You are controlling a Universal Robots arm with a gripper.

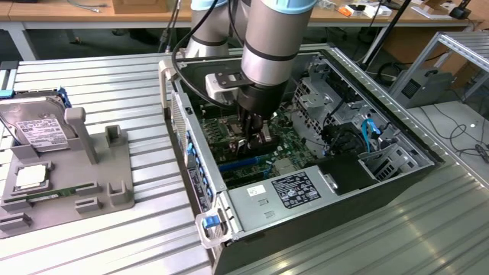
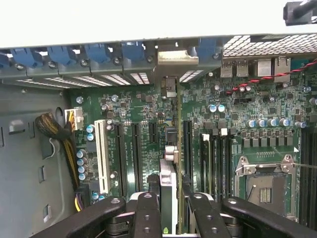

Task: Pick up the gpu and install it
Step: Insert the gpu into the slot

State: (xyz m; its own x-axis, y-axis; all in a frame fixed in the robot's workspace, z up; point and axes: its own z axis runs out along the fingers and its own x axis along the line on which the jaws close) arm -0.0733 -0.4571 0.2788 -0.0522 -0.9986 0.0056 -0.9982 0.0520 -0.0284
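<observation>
In the wrist view the gpu [image 2: 177, 148] is edge-on, a thin card running from between my fingers toward the case's rear wall. Its silvery bracket [image 2: 171, 62] sits at the slot openings there. My gripper [image 2: 173, 218] is shut on the card, with one black finger [image 2: 146, 213] on each side of it. The card stands upright over the green motherboard [image 2: 138, 104], in line with a long black slot; I cannot tell whether it is seated. In the exterior view the gripper [image 1: 253, 137] is down inside the open computer case [image 1: 200, 172], with the gpu [image 1: 258, 146] dark between its fingers.
A white slot [image 2: 101, 153] and black slots lie beside the card, and the CPU socket [image 2: 265, 183] is further off. The power supply [image 1: 294, 189] fills the case's near end. At the exterior view's left, a grey fixture [image 1: 99, 172] holds a hard drive [image 1: 34, 123].
</observation>
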